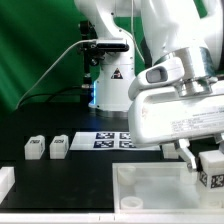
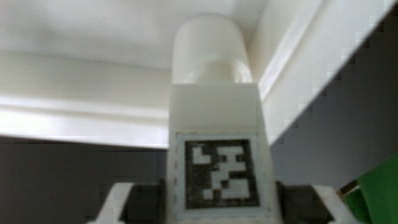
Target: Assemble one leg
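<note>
**A:** What are you working over? Start with the biggest thing.

**B:** I am hovering over the white tabletop piece [image 1: 150, 190], the square one with the raised rim. It is lying just beneath my gripper [image 1: 205, 160]. I judge I am stationing myself here because the leg has to be seated in that piece, not on the bare black table [image 1: 60, 175].

**A:** And around it?

**B:** The marker board [image 1: 108, 138] is lying flat beyond the tabletop piece, off to one side of my gripper. A spare leg [image 1: 35, 148] and its neighbour leg [image 1: 60, 146] are lying farther off that way, well apart from my gripper and clear of my path.

**A:** What is the gripper doing?

**B:** It is pinching the leg [image 1: 211, 172]. My fingers [image 2: 121, 208] are pressing on its two flanks at the tagged end. That is leaving the rounded tip [image 2: 214, 50] pointing away from my gripper toward the tabletop piece, free to go in first, as I read it.

**A:** What is each camera giving you?

**B:** The exterior view is showing the whole layout, but the leg there is only a small block at the picture's edge. The wrist view is showing the tag, the rounded tip and my fingers flanking the block, but no spare legs and no marker board. I cannot tell from either view whether the tip is touching the tabletop piece.
</note>
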You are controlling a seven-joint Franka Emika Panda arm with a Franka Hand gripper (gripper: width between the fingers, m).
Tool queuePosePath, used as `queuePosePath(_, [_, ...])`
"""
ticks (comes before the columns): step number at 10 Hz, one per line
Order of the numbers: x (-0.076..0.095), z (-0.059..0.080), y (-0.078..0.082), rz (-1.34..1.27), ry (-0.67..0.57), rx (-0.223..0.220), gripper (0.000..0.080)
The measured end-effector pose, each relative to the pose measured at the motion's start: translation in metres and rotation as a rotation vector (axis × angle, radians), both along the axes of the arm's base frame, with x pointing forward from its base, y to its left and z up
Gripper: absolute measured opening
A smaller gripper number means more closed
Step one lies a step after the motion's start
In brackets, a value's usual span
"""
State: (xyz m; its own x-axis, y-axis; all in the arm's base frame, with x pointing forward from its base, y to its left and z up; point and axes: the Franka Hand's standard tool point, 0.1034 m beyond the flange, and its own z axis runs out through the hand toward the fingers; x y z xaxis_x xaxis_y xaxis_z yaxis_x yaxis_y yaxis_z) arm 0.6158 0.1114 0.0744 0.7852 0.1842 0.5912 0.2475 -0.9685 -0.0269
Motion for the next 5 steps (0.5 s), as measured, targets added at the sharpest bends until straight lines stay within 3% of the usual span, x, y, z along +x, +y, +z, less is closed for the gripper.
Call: queuePosePath(5, [0.0011, 0.0, 0.0008, -0.003, -0.013, 0.001, 0.0292])
